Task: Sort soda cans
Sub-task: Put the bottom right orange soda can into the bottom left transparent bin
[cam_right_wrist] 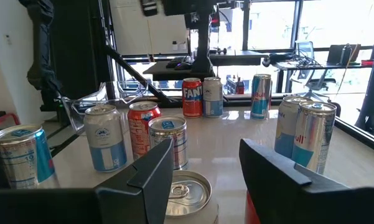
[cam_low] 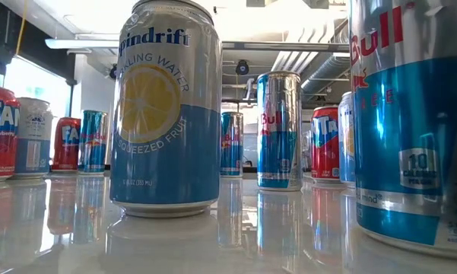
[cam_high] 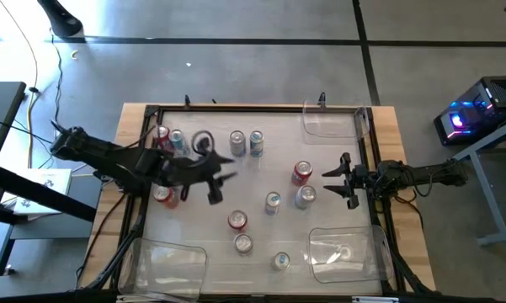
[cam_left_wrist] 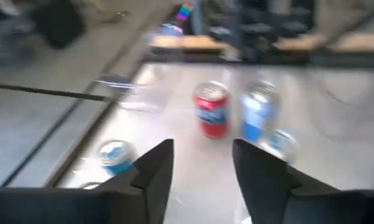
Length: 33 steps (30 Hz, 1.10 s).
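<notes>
Several soda cans stand upright on the white tray. My right gripper is open and points toward the table's left. Its fingers stand above and just behind a silver can, whose top shows between them, with a red can beside it. My left gripper is open and hovers over the tray's middle, pointing right. A red can and a blue can lie ahead of it. The low view shows a yellow-and-blue can up close and no gripper.
Clear plastic bins sit at the far right corner, the near right corner and the near left corner. More cans cluster at the far left, the far middle and the near middle. One red can stands under the left arm.
</notes>
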Available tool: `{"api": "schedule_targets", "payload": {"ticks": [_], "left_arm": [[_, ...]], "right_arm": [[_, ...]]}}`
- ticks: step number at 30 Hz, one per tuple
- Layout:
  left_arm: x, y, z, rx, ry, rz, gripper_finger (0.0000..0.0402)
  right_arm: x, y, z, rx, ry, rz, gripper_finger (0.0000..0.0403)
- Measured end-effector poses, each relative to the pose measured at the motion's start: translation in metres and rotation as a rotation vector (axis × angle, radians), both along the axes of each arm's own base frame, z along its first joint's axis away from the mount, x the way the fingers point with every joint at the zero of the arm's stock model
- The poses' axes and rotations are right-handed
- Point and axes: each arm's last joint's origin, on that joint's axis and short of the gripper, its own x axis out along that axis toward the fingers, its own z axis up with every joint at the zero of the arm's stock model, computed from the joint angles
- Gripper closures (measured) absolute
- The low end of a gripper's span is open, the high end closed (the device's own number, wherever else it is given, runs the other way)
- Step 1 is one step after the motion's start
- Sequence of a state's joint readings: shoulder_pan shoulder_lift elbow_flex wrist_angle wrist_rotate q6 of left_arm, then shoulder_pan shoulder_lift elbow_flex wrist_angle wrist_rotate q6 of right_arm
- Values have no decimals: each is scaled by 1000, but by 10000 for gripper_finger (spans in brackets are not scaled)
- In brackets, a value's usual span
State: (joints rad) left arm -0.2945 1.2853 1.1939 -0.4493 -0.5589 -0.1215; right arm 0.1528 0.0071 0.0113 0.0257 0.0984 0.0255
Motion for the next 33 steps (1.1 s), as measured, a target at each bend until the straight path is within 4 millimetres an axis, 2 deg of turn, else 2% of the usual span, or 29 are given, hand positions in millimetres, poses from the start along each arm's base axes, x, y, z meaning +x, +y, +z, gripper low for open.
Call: {"api": "schedule_targets", "payload": {"ticks": [4,11,14,18,23,33], "left_arm": [[17,-15,-13,-39,42,-123,189],[40,-26,-43,-119,119,-129,128],[44,-29,-51,-131,156,-158,115],[39,-30,-58,-74,254,-187,113],[30,-26,-57,-43,311,-191,112],[22,-26,-61,-101,375,-128,112]], "right_arm": [[0,0,0,0,0,0,224],[0,0,0,0,0,0,224],[0,0,0,0,0,0,224],[0,0,0,0,0,0,224],[0,0,0,0,0,0,224],[0,0,0,0,0,0,224]]}}
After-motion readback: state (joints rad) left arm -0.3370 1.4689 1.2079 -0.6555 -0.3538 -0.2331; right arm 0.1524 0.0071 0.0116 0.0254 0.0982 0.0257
